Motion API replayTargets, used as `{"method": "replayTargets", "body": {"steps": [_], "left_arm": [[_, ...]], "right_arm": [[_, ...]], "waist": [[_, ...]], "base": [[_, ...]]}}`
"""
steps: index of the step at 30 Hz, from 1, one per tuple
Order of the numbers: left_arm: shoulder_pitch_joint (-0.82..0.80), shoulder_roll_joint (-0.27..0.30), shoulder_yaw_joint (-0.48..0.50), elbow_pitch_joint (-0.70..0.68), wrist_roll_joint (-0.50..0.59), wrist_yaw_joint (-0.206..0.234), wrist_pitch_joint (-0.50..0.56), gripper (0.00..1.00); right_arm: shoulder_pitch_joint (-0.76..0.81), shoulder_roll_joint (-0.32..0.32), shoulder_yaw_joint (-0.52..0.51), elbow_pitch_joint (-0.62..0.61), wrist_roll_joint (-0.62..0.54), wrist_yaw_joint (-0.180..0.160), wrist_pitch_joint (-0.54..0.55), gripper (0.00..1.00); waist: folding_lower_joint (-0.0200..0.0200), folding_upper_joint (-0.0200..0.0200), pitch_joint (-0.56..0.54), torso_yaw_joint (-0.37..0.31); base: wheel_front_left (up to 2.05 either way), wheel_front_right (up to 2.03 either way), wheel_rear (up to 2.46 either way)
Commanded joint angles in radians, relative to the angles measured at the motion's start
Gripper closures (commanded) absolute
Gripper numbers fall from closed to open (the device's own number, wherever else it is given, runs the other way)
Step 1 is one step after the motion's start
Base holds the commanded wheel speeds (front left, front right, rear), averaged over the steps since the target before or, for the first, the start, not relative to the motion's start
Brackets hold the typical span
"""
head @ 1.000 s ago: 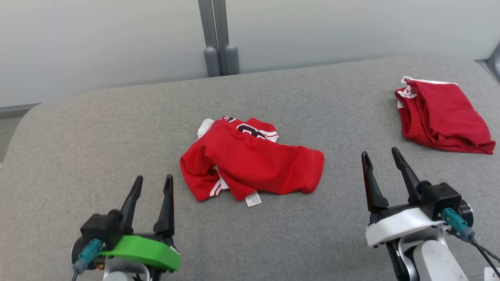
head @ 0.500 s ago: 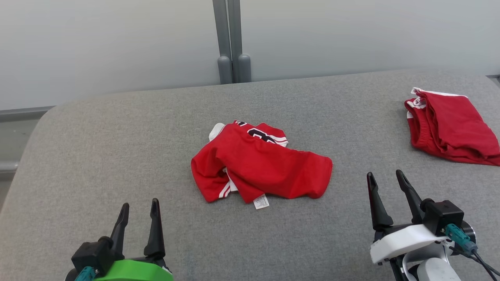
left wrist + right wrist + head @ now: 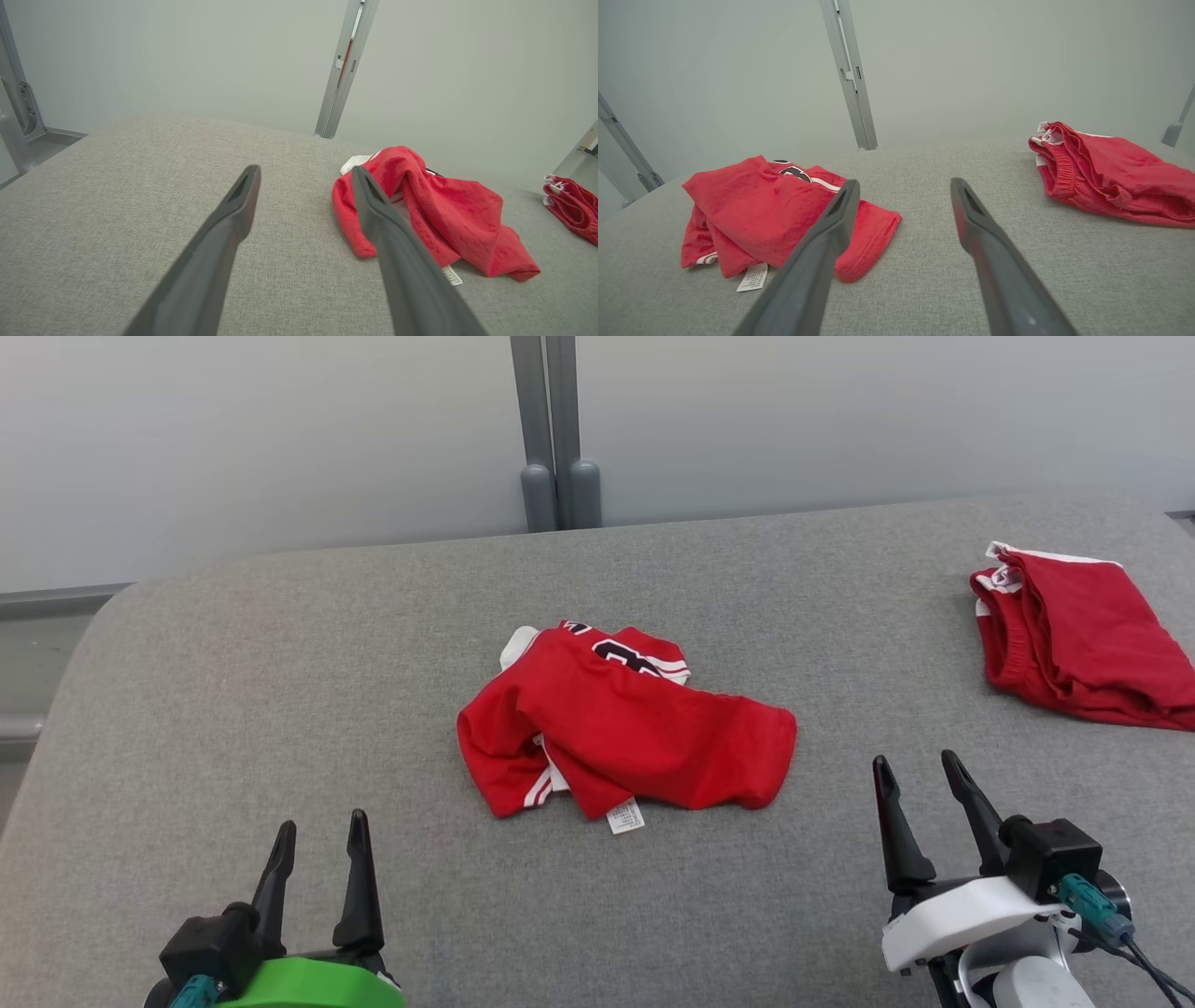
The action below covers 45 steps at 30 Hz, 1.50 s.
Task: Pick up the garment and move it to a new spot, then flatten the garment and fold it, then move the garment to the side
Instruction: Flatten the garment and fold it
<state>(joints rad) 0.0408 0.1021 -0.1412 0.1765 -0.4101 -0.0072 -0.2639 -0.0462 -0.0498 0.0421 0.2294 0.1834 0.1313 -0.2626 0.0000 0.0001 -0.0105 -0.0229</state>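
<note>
Now left gripper (image 3: 322, 821) withdrawn, garment (image 3: 625, 737) unmoved

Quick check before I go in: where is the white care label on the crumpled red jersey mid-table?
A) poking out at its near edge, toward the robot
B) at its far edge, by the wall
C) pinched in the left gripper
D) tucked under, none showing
A: the white care label sticks out from the near edge of the crumpled red jersey and lies flat on the grey padded surface.
</note>
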Motion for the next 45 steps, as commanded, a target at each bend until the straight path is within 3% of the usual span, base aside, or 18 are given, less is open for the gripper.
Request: {"method": "replayTargets", "body": {"steps": [1,11,24,31,32,33,34,36,37,45], "left_arm": [[-0.001,-0.005,0.007,0.004,0.02,-0.004,0.0,0.0],[-0.037,-0.021,0.023,0.01,0.053,-0.018,0.0,0.0],[-0.111,-0.042,0.033,0.022,0.084,-0.04,0.0,0.0],[-0.114,-0.049,0.048,0.029,0.087,-0.047,0.0,0.0],[-0.114,-0.049,0.05,0.03,0.088,-0.047,0.0,0.0],[-0.114,-0.05,0.052,0.03,0.089,-0.047,0.0,0.0],[-0.114,-0.05,0.053,0.03,0.09,-0.047,0.0,0.0],[-0.115,-0.05,0.056,0.029,0.092,-0.048,0.0,0.0],[-0.115,-0.05,0.056,0.029,0.095,-0.048,0.0,0.0],[-0.114,-0.051,0.064,0.027,0.105,-0.052,0.0,0.0]], "right_arm": [[-0.005,-0.001,-0.003,0.005,0.001,-0.001,-0.003,0.0],[-0.122,-0.001,-0.022,0.113,-0.086,-0.001,0.026,0.0],[-0.437,-0.047,-0.049,0.526,-0.121,-0.001,0.092,0.0],[-0.511,-0.062,-0.006,0.695,-0.073,-0.001,0.131,0.0],[-0.515,-0.061,0.002,0.708,-0.066,-0.001,0.129,0.02],[-0.518,-0.058,0.013,0.722,-0.054,0.0,0.125,0.54],[-0.522,-0.056,0.021,0.728,-0.045,0.0,0.12,0.62],[-0.536,-0.058,0.038,0.739,-0.029,0.0,0.102,0.94],[-0.547,-0.065,0.046,0.743,-0.024,0.0,0.091,1.0],[-0.662,-0.155,0.05,0.708,-0.04,-0.001,0.009,1.0]], "waist": [[0.0,-0.0001,0.002,0.003],[0.0,-0.0001,0.067,0.054],[0.0,-0.0001,0.204,0.181],[0.0,-0.0001,0.209,0.203],[0.0,-0.0001,0.207,0.202],[0.0,-0.0001,0.205,0.199],[0.0,-0.0001,0.202,0.196],[0.0,-0.0001,0.198,0.188],[0.0,-0.0001,0.196,0.183],[0.0,-0.0001,0.189,0.118]], "base": [[0.0,0.0,0.0],[0.0,0.0,0.0],[0.0,0.0,0.0],[0.0,0.0,0.0],[0.0,0.0,0.0],[0.0,0.0,0.0],[0.0,0.0,0.0],[0.0,0.0,0.0],[0.0,0.0,0.0],[0.0,0.0,0.0]]}}
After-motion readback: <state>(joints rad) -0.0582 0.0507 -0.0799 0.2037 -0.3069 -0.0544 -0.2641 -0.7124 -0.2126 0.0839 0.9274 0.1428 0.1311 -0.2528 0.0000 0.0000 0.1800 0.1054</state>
